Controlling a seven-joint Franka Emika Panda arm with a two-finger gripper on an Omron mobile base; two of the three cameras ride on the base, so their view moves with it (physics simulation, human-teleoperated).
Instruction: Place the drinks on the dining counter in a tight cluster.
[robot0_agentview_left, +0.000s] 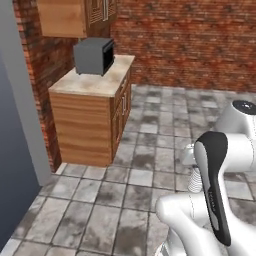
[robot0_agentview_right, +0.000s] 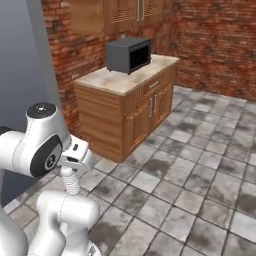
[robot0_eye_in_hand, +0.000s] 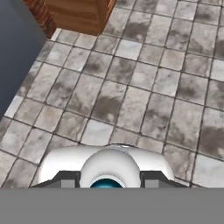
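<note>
One rounded object, white with a teal centre, between claw (robot0_eye_in_hand: 106, 178) fingers over tiled floor (robot0_eye_in_hand: 131, 92).

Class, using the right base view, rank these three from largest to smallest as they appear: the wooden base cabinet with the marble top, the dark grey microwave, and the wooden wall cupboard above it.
1. Wooden base cabinet with marble top: clearly largest.
2. Wooden wall cupboard: second, though the picture's top edge cuts it off.
3. Dark grey microwave: smallest.

No legible txt or labels, views blurry.
</note>
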